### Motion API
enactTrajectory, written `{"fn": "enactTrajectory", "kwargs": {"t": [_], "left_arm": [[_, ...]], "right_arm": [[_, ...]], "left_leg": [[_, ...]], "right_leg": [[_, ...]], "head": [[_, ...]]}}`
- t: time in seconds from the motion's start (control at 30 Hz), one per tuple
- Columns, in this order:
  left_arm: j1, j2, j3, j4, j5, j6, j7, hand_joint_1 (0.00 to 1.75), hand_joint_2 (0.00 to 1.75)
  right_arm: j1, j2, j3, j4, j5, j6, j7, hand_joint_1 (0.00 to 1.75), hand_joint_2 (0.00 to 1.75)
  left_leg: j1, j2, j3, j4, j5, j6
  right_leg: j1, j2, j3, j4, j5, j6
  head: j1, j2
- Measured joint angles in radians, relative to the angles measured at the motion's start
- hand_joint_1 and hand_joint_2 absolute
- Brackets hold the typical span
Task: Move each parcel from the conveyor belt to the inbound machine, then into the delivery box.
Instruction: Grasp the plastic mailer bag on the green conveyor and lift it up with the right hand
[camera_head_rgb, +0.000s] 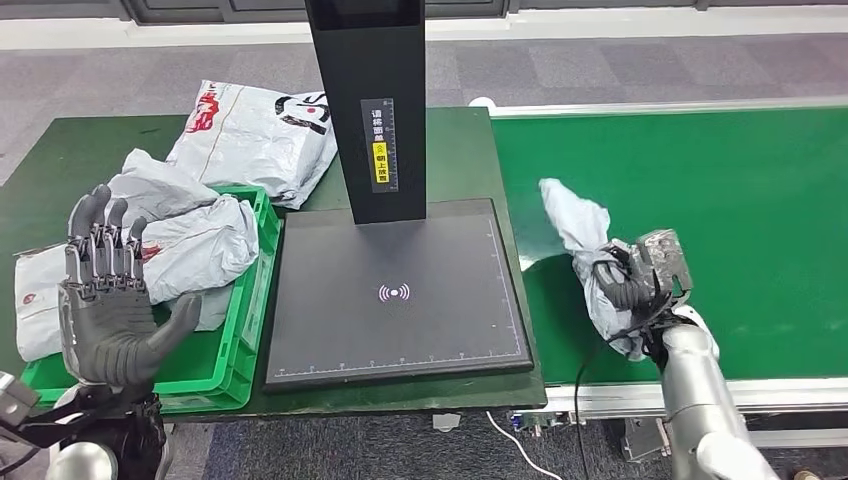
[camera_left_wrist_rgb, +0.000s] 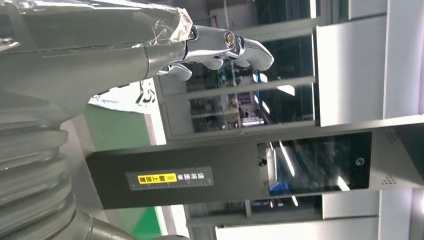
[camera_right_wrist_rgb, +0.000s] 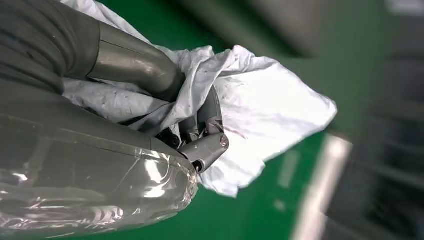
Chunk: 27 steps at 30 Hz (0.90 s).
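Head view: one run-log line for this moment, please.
right hand grips grey parcel over conveyor belt | left hand open above green crate | scanner pad bare

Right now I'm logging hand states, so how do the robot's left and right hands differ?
The left hand is raised open above the green crate, fingers spread and holding nothing, while the right hand grips a crumpled grey parcel. The left hand is at the crate side of the table; the right hand is over the green conveyor belt. Both are grey, many-fingered hands.
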Motion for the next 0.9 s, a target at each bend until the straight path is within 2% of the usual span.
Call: {"fn": "enactTrajectory", "kwargs": {"t": [0.13,0.27,0.47,0.63,0.73,0.9], "left_arm": [[0.014,-0.01,0.004,-0.007,-0.014,0.011,0.0,0.0,1.75],[0.017,-0.017,0.012,-0.01,-0.022,0.022,0.001,0.0,1.75],[0.014,-0.021,0.028,-0.01,-0.027,0.037,0.008,0.0,1.75],[0.011,-0.026,0.028,-0.01,-0.028,0.048,0.012,0.0,1.75],[0.0,-0.032,0.028,-0.005,-0.03,0.052,0.012,0.0,1.75],[-0.009,-0.039,0.028,0.004,-0.031,0.057,0.012,0.0,1.75]], "right_arm": [[0.1,0.094,-0.039,-0.274,-0.117,-0.035,0.015,1.75,1.75],[0.203,0.17,-0.046,-0.533,-0.157,-0.112,0.027,1.75,1.75],[0.291,0.233,-0.029,-0.787,-0.145,-0.197,0.036,1.75,1.75],[0.313,0.249,0.071,-0.859,-0.048,-0.202,0.066,1.75,1.75],[0.293,0.254,0.171,-0.843,0.026,-0.235,0.093,1.75,1.75],[0.249,0.256,0.294,-0.784,0.045,-0.26,0.11,1.75,1.75]], "left_leg": [[0.001,-0.004,-0.001,0.0,0.0,-0.001],[0.001,-0.004,-0.001,-0.001,-0.001,-0.002],[0.001,-0.002,-0.001,-0.001,-0.001,-0.002],[0.001,0.001,0.0,-0.001,-0.001,-0.002],[0.001,0.003,0.0,-0.001,-0.001,-0.002],[0.001,0.002,0.001,-0.001,0.0,-0.003]], "right_leg": [[0.001,-0.004,0.0,0.0,-0.001,-0.002],[0.0,-0.003,0.0,0.0,-0.003,-0.002],[0.0,-0.003,0.0,0.0,-0.003,-0.002],[0.0,0.001,0.0,0.0,-0.002,-0.002],[0.001,0.002,0.0,0.001,-0.002,-0.003],[0.001,0.002,0.0,0.001,-0.002,-0.003]], "head": [[0.0,0.0],[0.0,0.0],[0.0,0.0],[0.0,0.0],[0.0,0.0],[0.0,0.0]]}}
